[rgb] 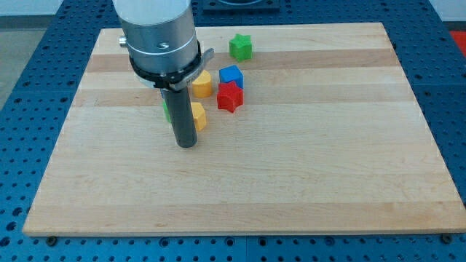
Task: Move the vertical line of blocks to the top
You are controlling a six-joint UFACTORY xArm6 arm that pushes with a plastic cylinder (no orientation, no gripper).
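Note:
My tip [187, 145] rests on the wooden board [291, 182], just below a yellow block [198, 116] that the rod partly hides. A sliver of a green block [167, 110] shows left of the rod. Above them sit a yellow rounded block [202, 84], a blue cube [231, 76] and a red star-shaped block [230, 97], close together. A green star-shaped block [240, 46] lies alone near the view's top. The arm's body hides the board's upper left centre.
The board lies on a blue perforated table [29, 87]. The arm's grey cylinder [160, 33] stands over the board's upper left part.

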